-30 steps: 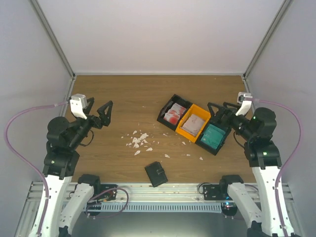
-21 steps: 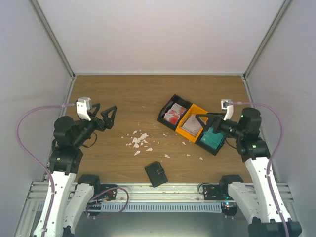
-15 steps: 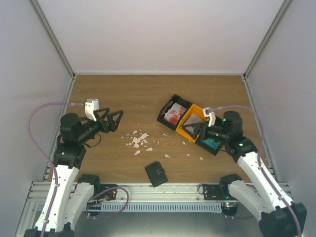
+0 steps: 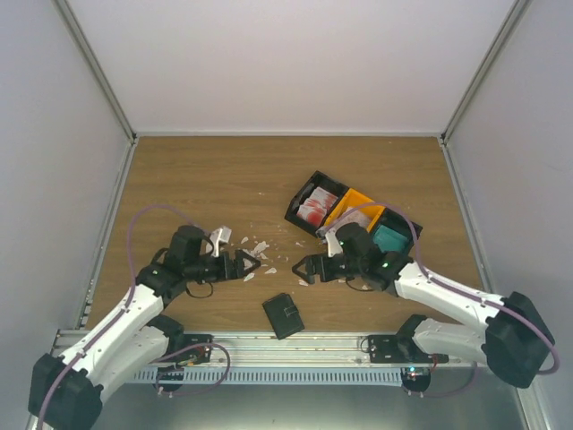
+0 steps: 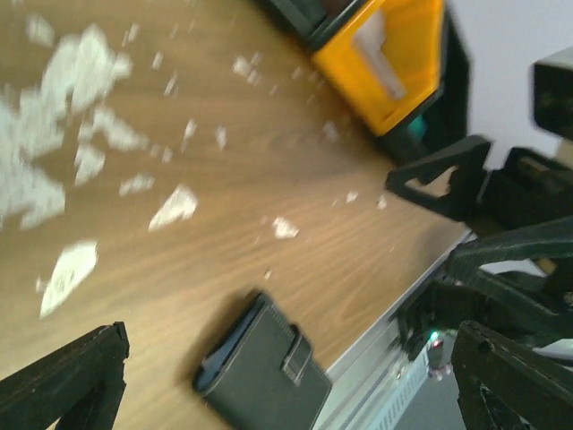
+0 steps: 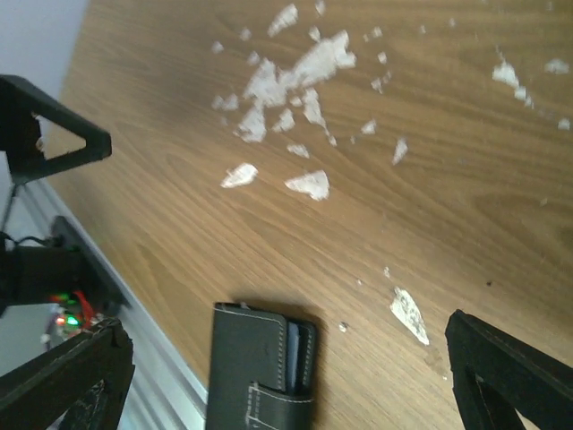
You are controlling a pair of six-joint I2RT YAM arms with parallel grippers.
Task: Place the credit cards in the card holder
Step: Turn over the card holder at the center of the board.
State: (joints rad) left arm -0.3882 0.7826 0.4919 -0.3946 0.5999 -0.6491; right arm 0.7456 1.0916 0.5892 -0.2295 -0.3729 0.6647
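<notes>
Card holder (image 4: 283,315) lay closed on table (image 4: 215,179) by near edge, long axis skewed; left jaws and right jaws gaped wide, empty, flanking it from beyond; right marginally nearer.

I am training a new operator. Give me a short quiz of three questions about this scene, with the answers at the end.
1. True or false: the card holder lies closed on the table, and no pincer holds it.
2. What is scattered on the wood near the middle? A. coins B. white scraps C. screws
3. Fill in: the left pincer and the right pincer both stand ___.
Key: 1 true; 2 B; 3 open.
</notes>
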